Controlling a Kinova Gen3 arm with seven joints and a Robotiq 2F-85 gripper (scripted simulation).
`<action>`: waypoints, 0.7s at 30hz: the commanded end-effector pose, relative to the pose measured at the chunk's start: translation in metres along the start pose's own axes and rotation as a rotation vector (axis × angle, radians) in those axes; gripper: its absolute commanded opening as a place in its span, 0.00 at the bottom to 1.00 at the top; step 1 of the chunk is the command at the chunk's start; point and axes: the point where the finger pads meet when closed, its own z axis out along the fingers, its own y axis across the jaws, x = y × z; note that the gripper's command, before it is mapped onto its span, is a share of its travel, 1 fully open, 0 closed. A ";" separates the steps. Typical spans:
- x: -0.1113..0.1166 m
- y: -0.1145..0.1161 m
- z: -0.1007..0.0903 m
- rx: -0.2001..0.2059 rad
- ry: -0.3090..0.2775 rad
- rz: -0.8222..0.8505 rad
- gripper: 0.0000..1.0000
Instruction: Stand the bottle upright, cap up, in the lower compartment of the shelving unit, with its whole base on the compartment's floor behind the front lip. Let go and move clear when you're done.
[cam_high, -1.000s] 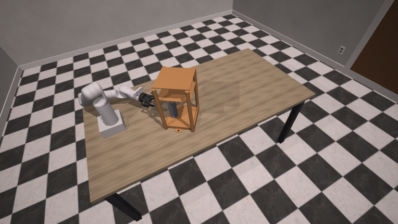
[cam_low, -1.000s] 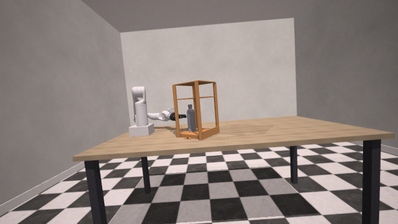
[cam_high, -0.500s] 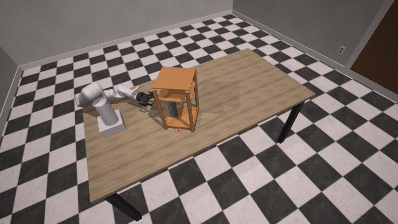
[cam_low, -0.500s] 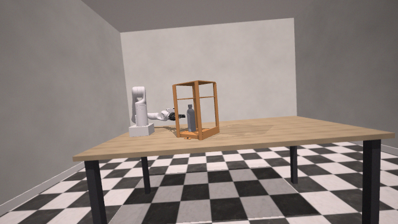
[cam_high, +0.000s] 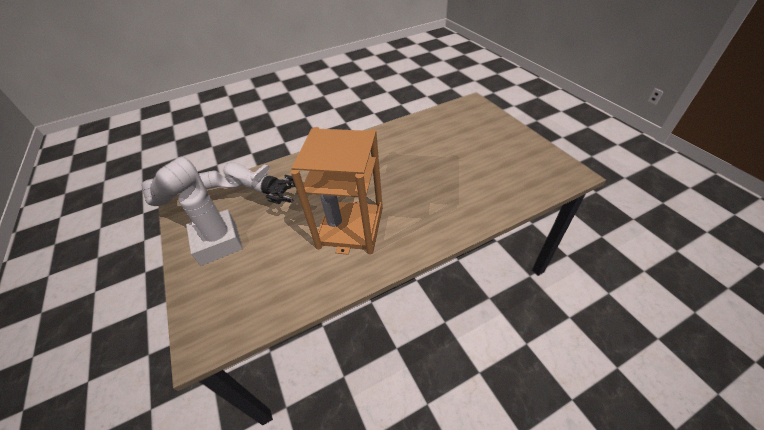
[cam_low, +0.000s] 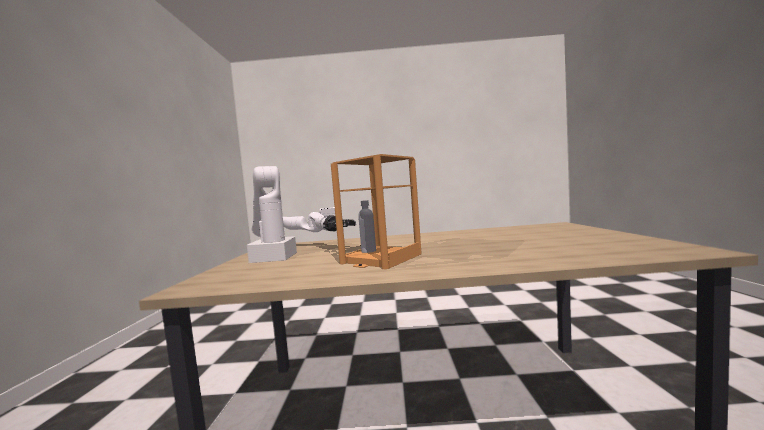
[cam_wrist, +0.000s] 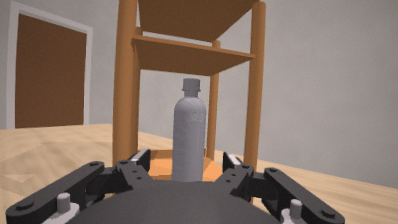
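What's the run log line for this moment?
bottle: upright, cap up, lower compartment | shelving unit | gripper: open, empty, outside frame
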 end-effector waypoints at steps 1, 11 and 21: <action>0.002 0.000 0.000 -0.001 0.000 0.001 0.82; 0.015 0.000 0.000 -0.001 0.000 0.001 0.82; 0.042 0.000 0.000 -0.001 0.000 0.001 0.82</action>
